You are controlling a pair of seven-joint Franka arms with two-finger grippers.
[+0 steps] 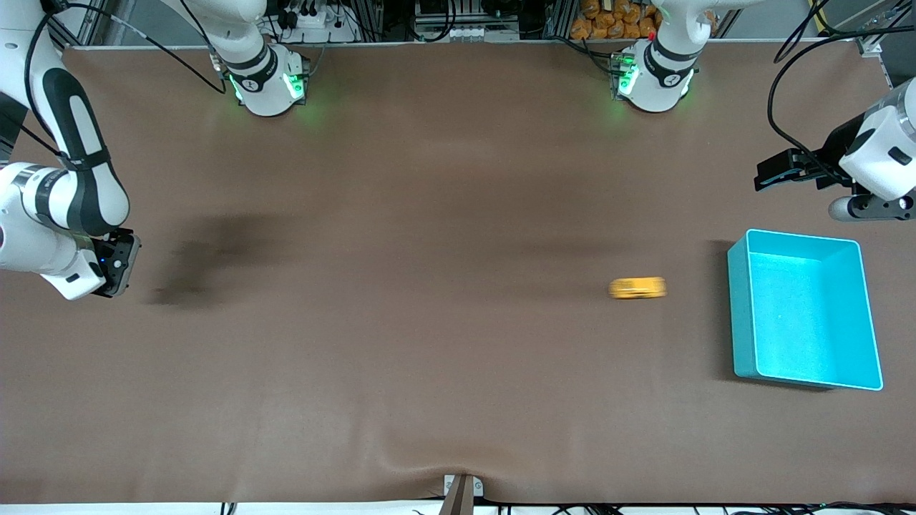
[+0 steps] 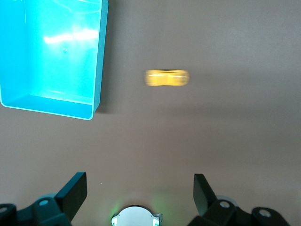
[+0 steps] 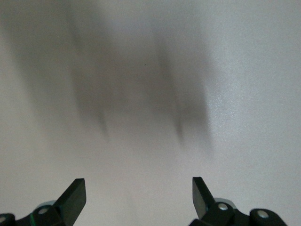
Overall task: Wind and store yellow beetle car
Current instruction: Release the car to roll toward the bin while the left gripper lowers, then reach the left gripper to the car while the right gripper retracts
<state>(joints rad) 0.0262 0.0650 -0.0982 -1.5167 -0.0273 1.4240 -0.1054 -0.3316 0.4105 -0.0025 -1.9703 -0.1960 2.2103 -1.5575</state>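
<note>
Left wrist view: left gripper (image 2: pixel 140 193) jaws spread wide, nothing between them, only bare brown table (image 2: pixel 225 141) under the fingertips. In the front view this gripper (image 1: pixel 776 173) hangs up in the air at the left arm's end of the table, near the edge where the bases stand, just above the teal bin (image 1: pixel 744 315).

Right wrist view: right gripper (image 3: pixel 138 193) likewise released and empty; only plain table surface and soft shadows show below it. The front view puts this arm low at the right arm's end of the table, its gripper (image 1: pixel 118 265) by that edge, well apart from everything. It appears to be waiting.

Yellow beetle car (image 1: pixel 637 287) sits on the table, toward the left arm's end, just beside the bin's open side wall but apart from it, not touching. It shows as a smeared yellow streak in both the front and the left wrist view (image 2: pixel 167 78), so it may be rolling; wheels and windows cannot be made out.

Bin stands upright near the left arm's end edge, interior empty as far as the glare allows.

Progress, as judged: whether the winding is done cannot be confirmed here. Storing is plainly not done, since the car is outside the bin and neither gripper holds it. Left: catch the car, lift it, drop it in the bin. The left gripper is the nearer candidate.
</note>
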